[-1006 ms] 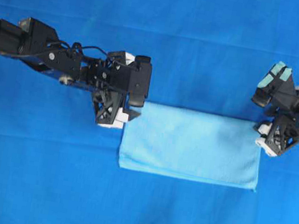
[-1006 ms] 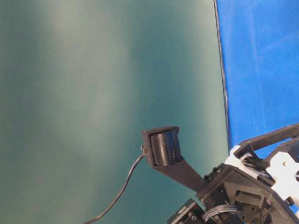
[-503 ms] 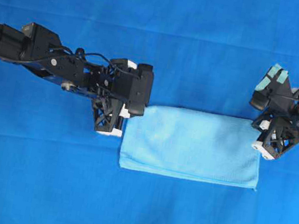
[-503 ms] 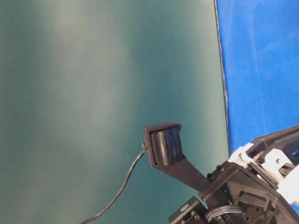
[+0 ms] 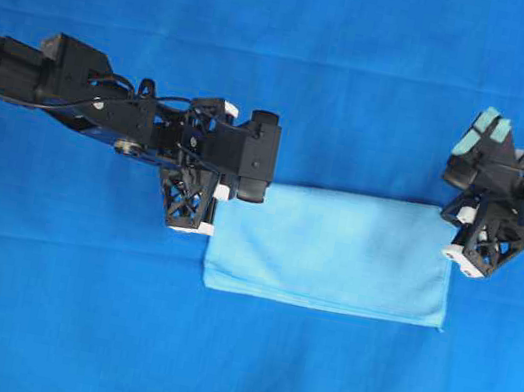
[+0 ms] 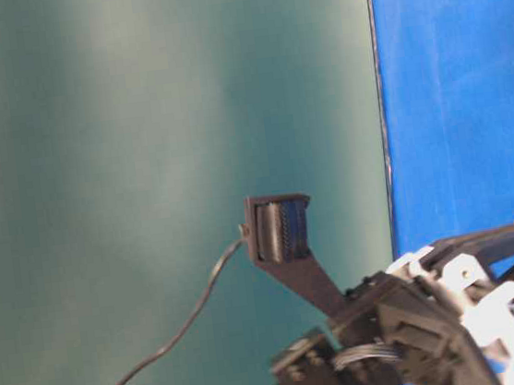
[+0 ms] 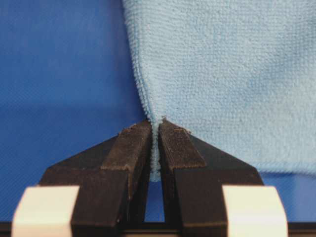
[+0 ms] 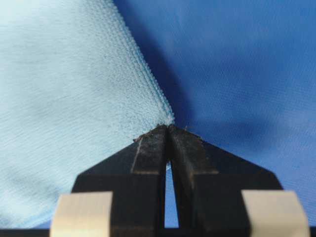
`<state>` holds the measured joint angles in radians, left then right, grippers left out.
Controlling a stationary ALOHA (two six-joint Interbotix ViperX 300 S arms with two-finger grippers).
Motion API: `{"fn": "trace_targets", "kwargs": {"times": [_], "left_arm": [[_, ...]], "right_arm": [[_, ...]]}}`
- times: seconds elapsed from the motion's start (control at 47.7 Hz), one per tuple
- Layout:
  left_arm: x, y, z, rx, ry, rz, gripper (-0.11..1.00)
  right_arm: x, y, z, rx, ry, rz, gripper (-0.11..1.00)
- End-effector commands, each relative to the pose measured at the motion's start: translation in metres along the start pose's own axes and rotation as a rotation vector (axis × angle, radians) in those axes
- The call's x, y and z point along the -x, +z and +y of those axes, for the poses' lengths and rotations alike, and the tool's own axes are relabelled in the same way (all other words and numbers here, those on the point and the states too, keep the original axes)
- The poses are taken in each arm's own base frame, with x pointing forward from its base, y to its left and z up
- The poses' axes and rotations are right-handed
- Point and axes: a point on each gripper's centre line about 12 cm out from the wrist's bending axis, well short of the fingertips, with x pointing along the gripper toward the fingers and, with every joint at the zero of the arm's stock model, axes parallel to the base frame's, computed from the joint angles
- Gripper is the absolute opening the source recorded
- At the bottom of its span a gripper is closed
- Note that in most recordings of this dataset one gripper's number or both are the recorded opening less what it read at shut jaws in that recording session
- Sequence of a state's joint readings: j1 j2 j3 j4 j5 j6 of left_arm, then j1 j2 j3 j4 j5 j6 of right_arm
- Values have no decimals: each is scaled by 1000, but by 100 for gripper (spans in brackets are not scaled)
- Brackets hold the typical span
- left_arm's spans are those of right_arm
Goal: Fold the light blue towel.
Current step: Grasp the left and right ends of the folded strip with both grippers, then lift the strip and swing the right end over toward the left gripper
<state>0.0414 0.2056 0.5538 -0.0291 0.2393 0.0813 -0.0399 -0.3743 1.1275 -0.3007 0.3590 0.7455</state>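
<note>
Pinching light blue towel (image 5: 333,251) at both far corners: my left gripper (image 7: 154,129) and right gripper (image 8: 168,132) clamped on cloth, jaws wide a second ago. Towel lies flat as half-folded strip mid-table on dark blue cloth (image 5: 231,373), nudged slightly. Grasp made; lift-and-fold likely next. Nothing else around, path toward near edge free.

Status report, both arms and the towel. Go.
Left gripper shut on towel corner. Right gripper shut on the opposite corner. Towel folded in half, flat on blue cloth. Nothing in the way.
</note>
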Motion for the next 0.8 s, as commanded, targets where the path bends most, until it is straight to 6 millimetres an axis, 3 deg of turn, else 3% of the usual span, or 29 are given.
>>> {"fn": "trace_targets", "kwargs": {"times": [0.0, 0.231, 0.419, 0.566, 0.775], "left_arm": [[32, 28, 2, -1, 4, -70, 3], [80, 54, 2, -12, 4, -123, 3], [109, 68, 3, -21, 5, -146, 3], [126, 75, 4, -30, 11, -176, 3], [125, 74, 3, -16, 8, -182, 3]], "right_arm": [[19, 15, 4, -5, 8, -50, 2], [70, 30, 7, -12, 5, -121, 2], [107, 36, 10, -14, 45, -198, 2], [115, 35, 7, -15, 45, -219, 2], [112, 38, 5, 12, 17, -233, 2]]}}
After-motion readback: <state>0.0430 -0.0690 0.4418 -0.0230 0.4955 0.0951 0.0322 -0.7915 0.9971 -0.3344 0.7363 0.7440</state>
